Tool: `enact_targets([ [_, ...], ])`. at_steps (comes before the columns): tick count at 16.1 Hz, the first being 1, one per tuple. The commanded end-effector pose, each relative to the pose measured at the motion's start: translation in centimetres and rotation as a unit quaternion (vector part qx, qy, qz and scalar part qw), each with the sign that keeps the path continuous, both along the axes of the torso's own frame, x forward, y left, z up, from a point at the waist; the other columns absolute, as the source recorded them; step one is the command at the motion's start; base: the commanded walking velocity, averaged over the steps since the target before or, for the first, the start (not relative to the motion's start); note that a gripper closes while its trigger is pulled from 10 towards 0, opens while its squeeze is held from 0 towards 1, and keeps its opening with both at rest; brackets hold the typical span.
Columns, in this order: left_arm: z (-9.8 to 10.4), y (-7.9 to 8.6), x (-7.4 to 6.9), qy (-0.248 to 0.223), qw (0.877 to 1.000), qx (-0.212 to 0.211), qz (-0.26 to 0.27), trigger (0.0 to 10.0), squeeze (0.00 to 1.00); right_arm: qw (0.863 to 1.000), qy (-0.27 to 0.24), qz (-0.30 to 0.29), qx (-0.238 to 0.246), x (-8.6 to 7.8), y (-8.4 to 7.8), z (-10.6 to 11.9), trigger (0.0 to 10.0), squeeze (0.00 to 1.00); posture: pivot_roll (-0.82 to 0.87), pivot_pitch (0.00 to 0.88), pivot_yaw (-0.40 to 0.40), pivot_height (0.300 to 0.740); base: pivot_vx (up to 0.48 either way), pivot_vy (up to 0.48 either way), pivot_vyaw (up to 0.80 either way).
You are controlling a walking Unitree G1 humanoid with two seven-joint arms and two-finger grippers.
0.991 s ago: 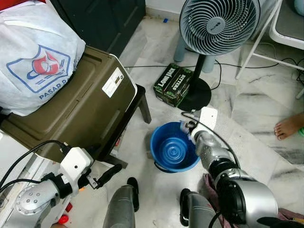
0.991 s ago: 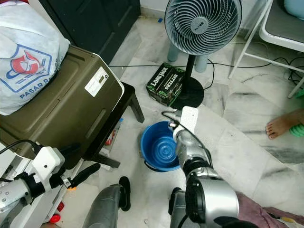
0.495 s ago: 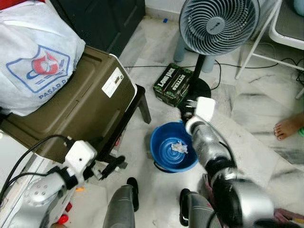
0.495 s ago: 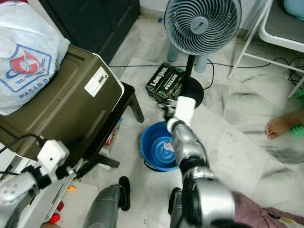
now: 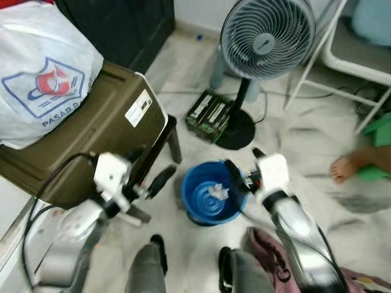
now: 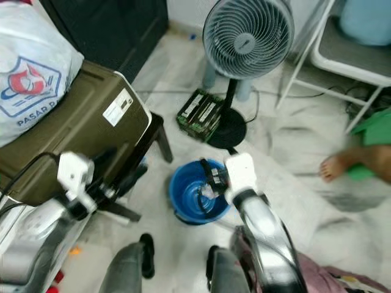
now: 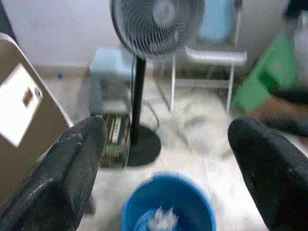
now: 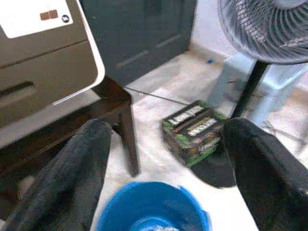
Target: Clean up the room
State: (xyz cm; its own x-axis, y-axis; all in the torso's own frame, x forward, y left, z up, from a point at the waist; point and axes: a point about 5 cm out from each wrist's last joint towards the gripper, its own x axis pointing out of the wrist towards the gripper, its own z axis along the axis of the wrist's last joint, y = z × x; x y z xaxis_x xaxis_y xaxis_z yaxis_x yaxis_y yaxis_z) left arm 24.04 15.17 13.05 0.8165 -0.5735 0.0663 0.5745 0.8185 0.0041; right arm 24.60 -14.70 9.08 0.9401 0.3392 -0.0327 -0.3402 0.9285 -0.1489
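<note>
A blue bucket (image 5: 211,194) stands on the marble floor in front of my feet. A crumpled white scrap of paper (image 5: 217,192) lies inside it. My right gripper (image 5: 243,163) hovers over the bucket's right rim, open and empty, and its wrist view looks down on the bucket (image 8: 149,209) between widely spread fingers (image 8: 84,159). My left gripper (image 5: 162,179) is raised just left of the bucket, also open and empty. Its wrist view shows the bucket (image 7: 168,199) with the paper (image 7: 161,219) in it.
A standing fan (image 5: 267,36) and a green box (image 5: 209,113) are just behind the bucket. A brown case (image 5: 91,134) carrying a white plastic bag (image 5: 43,79) sits on a dark stool at left. A person's foot (image 5: 345,168) is at right. Pink cloth (image 5: 269,250) lies near my feet.
The white paper has dropped from my right gripper into the bucket. That gripper has drawn back over the rim. My left arm rose toward the bucket. The camera shifted and the picture blurred.
</note>
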Motion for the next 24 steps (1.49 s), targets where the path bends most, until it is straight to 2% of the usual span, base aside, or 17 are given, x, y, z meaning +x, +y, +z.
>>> enact_targets([
  [1,-0.2,0.2,0.1,0.013,1.000,-0.010,0.011,10.0,0.00,1.000,-0.003,-0.022,-0.013,-0.6,-0.6,0.1,10.0,1.00,0.00,0.156,0.016,0.740,0.000,0.000,0.00],
  [3,-0.8,0.2,0.7,0.023,0.999,-0.014,0.035,10.0,0.00,0.997,-0.019,-0.072,-0.025,-1.4,-1.7,0.7,10.0,1.00,-0.03,0.127,0.020,0.740,0.000,0.000,0.00],
  [4,-1.0,0.3,0.9,0.021,0.998,-0.005,0.051,10.0,0.00,0.996,-0.036,-0.074,-0.041,-1.5,-1.8,1.3,10.0,1.00,-0.04,0.118,0.021,0.740,0.000,0.000,0.00],
  [6,-1.8,1.1,1.5,0.025,0.992,0.029,0.121,10.0,0.00,0.992,-0.069,-0.083,-0.071,-2.0,-2.1,2.2,10.0,1.00,-0.05,0.103,0.018,0.740,0.000,0.000,0.00],
  [7,-2.3,1.9,1.9,0.020,0.983,0.053,0.172,10.0,0.00,0.990,-0.070,-0.093,-0.080,-2.3,-2.3,2.2,10.0,1.00,-0.05,0.090,0.011,0.740,0.000,0.000,0.00],
  [8,-2.5,2.7,1.9,0.021,0.979,0.054,0.197,10.0,0.00,0.989,-0.069,-0.095,-0.086,-2.5,-2.3,2.0,10.0,1.00,-0.05,0.086,0.008,0.740,0.000,0.000,0.00],
  [11,-2.9,3.7,2.0,0.017,0.967,0.057,0.246,10.0,0.00,0.990,-0.075,-0.067,-0.096,-2.3,-1.2,2.1,10.0,1.00,-0.05,0.076,-0.001,0.740,0.000,0.000,0.53],
  [13,-2.8,3.4,2.0,0.008,0.969,0.058,0.241,10.0,0.00,0.990,-0.081,-0.065,-0.096,-1.8,-1.0,2.4,10.0,1.00,-0.04,0.077,-0.002,0.740,0.000,0.000,0.80],
  [14,-2.7,3.0,2.0,-0.005,0.970,0.066,0.232,10.0,0.00,0.989,-0.090,-0.061,-0.097,-1.3,-0.7,2.7,10.0,0.91,-0.04,0.080,-0.005,0.740,0.000,0.000,0.80],
  [15,-2.5,3.1,2.1,-0.011,0.969,0.069,0.238,10.0,0.00,0.989,-0.095,-0.054,-0.101,-1.1,-0.6,2.9,10.0,0.63,-0.05,0.084,-0.007,0.740,0.000,0.000,0.80],
  [16,-2.5,3.2,2.1,-0.013,0.968,0.072,0.241,10.0,0.00,0.989,-0.096,-0.053,-0.102,-1.1,-0.6,2.9,10.0,0.54,-0.05,0.085,-0.007,0.740,0.000,0.000,0.80],
  [17,-2.6,3.3,2.1,-0.013,0.966,0.077,0.245,10.0,0.00,0.989,-0.096,-0.052,-0.104,-1.1,-0.6,3.0,10.0,0.38,-0.05,0.088,-0.013,0.740,0.000,0.000,0.80],
  [19,-3.2,3.7,1.9,-0.005,0.964,0.079,0.253,10.0,0.00,0.989,-0.094,-0.048,-0.107,-1.2,-0.6,2.9,10.0,0.37,-0.06,0.092,-0.016,0.740,0.000,0.000,0.80],
  [20,-3.4,3.7,1.8,-0.003,0.963,0.080,0.257,10.0,0.00,0.989,-0.093,-0.045,-0.108,-1.3,-0.6,2.9,10.0,0.33,-0.06,0.092,-0.018,0.740,0.000,0.000,0.80],
  [21,-3.9,3.6,1.3,0.005,0.961,0.090,0.263,10.0,0.00,0.990,-0.078,-0.060,-0.099,-1.6,-1.0,2.5,10.0,0.24,-0.06,0.089,-0.021,0.740,0.000,0.000,0.80],
  [24,-4.4,3.4,0.8,0.013,0.962,0.086,0.258,10.0,0.00,0.991,-0.077,-0.049,-0.100,-1.7,-0.6,2.4,10.0,0.20,-0.06,0.091,-0.021,0.740,0.000,0.000,0.80],
])
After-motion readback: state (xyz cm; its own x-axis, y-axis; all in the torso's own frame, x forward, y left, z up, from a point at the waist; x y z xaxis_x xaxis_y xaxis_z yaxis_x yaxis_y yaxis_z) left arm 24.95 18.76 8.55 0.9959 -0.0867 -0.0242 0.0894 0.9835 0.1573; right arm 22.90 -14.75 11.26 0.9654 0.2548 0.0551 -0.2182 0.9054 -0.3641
